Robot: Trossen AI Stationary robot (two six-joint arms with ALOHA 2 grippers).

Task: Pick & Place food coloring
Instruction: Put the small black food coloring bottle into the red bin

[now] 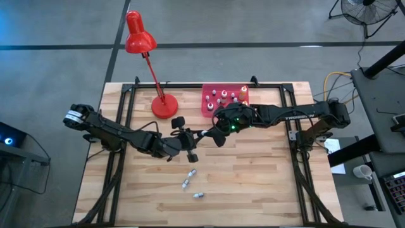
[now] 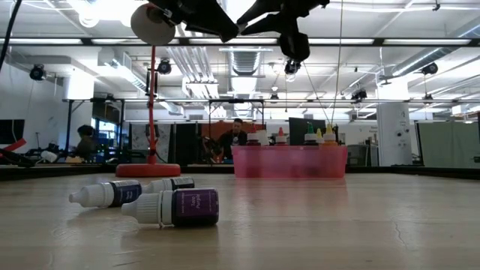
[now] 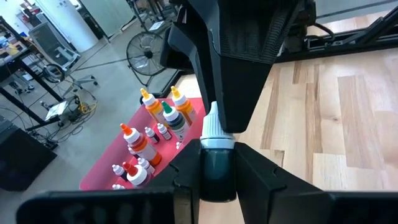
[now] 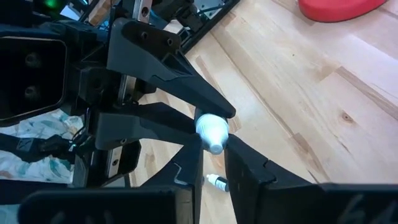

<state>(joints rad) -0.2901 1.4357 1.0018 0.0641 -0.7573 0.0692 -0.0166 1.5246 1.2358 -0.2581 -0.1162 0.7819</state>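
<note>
Above the middle of the pale wooden slat table (image 1: 253, 177), the left gripper (image 1: 192, 135) clamps a dark green dropper bottle with a white pointed cap (image 3: 217, 163), held in the air. The right gripper (image 1: 212, 133) meets it tip to tip, its fingers (image 4: 249, 171) closed narrow on the cap. Three small dark bottles (image 1: 190, 183) lie on the table nearer the front edge, while the pink rectangular tray (image 1: 207, 102) of upright bottles sits at the back, right of the red desk lamp (image 1: 163, 106).

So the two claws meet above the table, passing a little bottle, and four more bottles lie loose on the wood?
Not four: the high view shows three loose bottles on the wood. The rest holds: left claw and right claw meet around a bottle above the table.
</note>
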